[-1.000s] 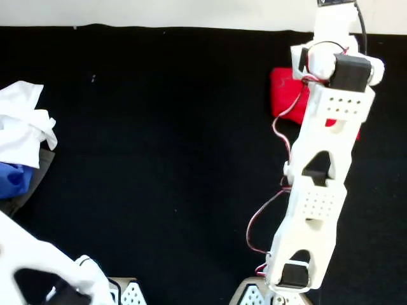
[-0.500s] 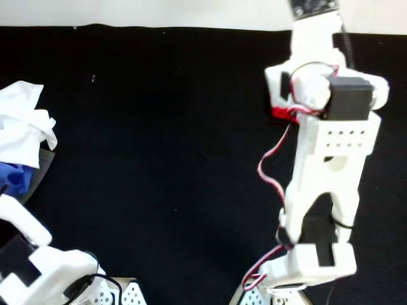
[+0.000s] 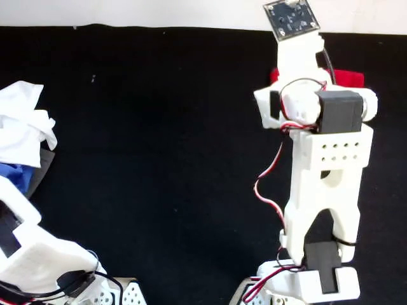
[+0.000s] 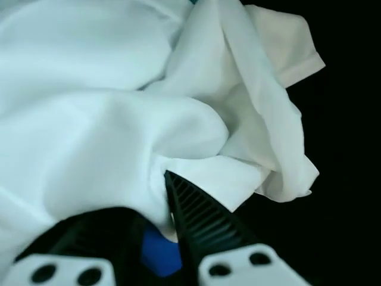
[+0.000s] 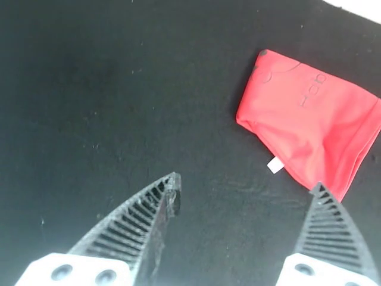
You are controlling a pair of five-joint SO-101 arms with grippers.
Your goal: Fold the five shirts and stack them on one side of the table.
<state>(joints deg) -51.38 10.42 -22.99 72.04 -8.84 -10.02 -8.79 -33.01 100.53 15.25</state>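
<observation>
A folded red shirt [image 3: 348, 77] lies at the table's far right, partly behind the right arm [image 3: 324, 165]. In the right wrist view the same red shirt [image 5: 309, 119] lies flat on the black cloth. My right gripper [image 5: 245, 182] hangs open above and short of it, holding nothing. At the left edge a crumpled white shirt [image 3: 22, 124] tops a pile with a blue shirt [image 3: 14, 175] and a dark one [image 3: 41, 166]. My left gripper [image 4: 156, 208] is pressed into the white shirt [image 4: 107, 119], with a patch of blue [image 4: 159, 255] behind it.
The table is covered in black cloth [image 3: 159, 140], with open room across its middle. A pale wall runs along the far edge [image 3: 159, 13]. The left arm's base [image 3: 44, 264] stands at the near left corner.
The right arm has moved to the left, still hiding part of the red shirt. The left arm has moved down at the near left, toward the shirt pile.
</observation>
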